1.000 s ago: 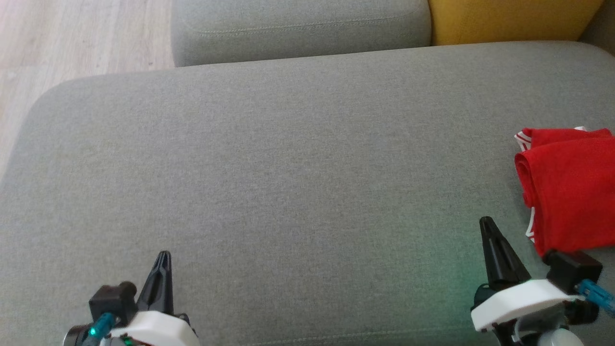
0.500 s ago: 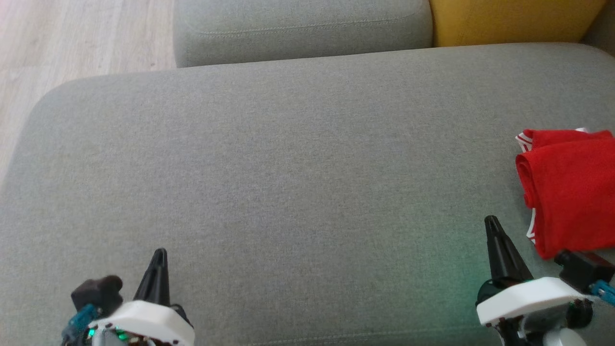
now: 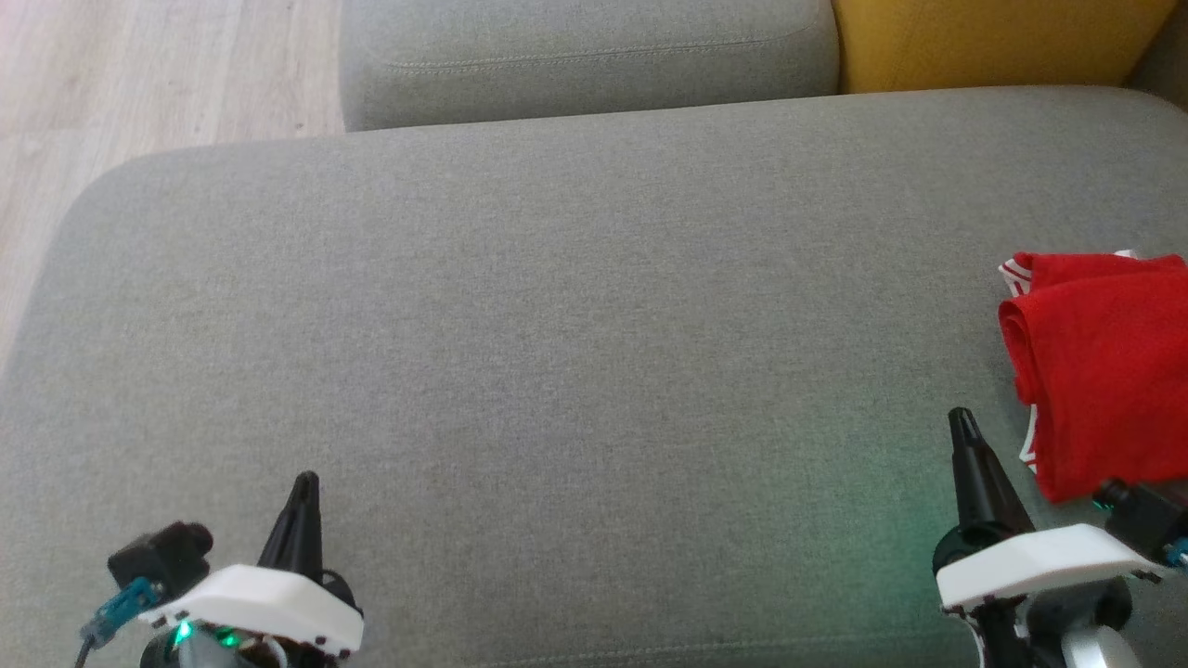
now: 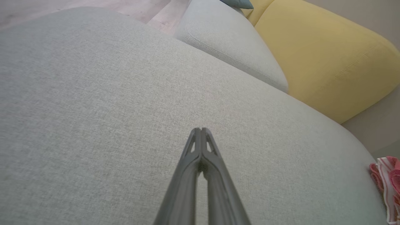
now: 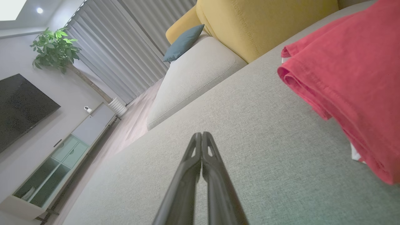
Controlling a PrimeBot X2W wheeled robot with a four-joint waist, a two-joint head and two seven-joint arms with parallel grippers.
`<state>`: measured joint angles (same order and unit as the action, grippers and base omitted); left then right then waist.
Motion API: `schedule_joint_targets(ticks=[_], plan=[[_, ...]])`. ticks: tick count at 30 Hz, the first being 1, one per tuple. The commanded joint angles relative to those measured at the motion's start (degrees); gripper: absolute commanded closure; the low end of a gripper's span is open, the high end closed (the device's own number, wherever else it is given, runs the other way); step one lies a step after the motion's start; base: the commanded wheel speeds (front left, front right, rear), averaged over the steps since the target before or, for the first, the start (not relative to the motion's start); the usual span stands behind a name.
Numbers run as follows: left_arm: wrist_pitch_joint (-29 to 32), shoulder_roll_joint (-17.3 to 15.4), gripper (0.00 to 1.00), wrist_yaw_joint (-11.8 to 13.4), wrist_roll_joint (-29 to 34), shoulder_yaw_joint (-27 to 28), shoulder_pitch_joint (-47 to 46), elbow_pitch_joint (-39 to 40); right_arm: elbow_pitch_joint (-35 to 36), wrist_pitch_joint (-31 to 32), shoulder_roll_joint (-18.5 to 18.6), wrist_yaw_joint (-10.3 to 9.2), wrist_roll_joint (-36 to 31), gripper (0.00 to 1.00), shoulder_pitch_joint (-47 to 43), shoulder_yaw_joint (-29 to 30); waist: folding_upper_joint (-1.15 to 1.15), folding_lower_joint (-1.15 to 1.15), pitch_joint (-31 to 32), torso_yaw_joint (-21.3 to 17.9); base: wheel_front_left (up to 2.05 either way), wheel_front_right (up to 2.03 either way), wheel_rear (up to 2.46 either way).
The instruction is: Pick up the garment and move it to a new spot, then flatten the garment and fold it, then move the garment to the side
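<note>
Nearest, the left claw (image 3: pixel 304 481) sits at the lower left of the head view, its two dark fingers pressed together into one point with nothing between them. The left wrist view shows the same: tips meeting over bare fabric. The right claw (image 3: pixel 962 419), at the lower right, is likewise closed tight and empty, and its fingers meet along their length in the right wrist view. Whether either tip touches the fabric cannot be told.

Both point across a broad grey sofa seat (image 3: pixel 557 325). The red garment (image 3: pixel 1104 371) lies on the right end of that seat, just beyond and to the right of the right claw and apart from it. It is folded, with its rounded fold facing left and a thin white trim showing at its near and far corners. The head view's right edge cuts it off.

Past the seat is a second grey cushion (image 3: pixel 585 56) with a yellow cushion (image 3: pixel 984 42) to its right, and a wooden floor (image 3: pixel 158 83) to the left.

Farther off, the right wrist view takes in a teal pillow (image 5: pixel 184 42), grey curtains (image 5: pixel 125 40), a potted plant (image 5: pixel 54 48), a dark television (image 5: pixel 22 106) and a pale cabinet (image 5: pixel 62 150) with glass doors
</note>
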<state>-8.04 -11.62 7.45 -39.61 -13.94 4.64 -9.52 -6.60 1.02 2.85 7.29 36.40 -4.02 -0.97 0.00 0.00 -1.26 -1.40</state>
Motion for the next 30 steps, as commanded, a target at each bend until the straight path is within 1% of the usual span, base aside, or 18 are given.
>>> schedule_joint_targets(ticks=[1, 30], plan=[[0.46, -0.19, 1.00, -0.77, -2.07, 2.15, -3.19, 1.41, 1.46, -0.02, 1.24, 0.07, 2.40, 1.00, 2.85, 0.12, 0.00, 0.00, 0.03, 0.04, 0.00, 0.00, 0.00], [4.55, 2.21, 1.00, -5.68, -20.35, 7.53, -5.73, -0.54, -1.55, 1.00, 1.61, 0.12, 21.80, 1.00, 5.30, 1.57, 0.00, 0.00, 0.39, 0.51, 0.00, 0.00, 0.00]])
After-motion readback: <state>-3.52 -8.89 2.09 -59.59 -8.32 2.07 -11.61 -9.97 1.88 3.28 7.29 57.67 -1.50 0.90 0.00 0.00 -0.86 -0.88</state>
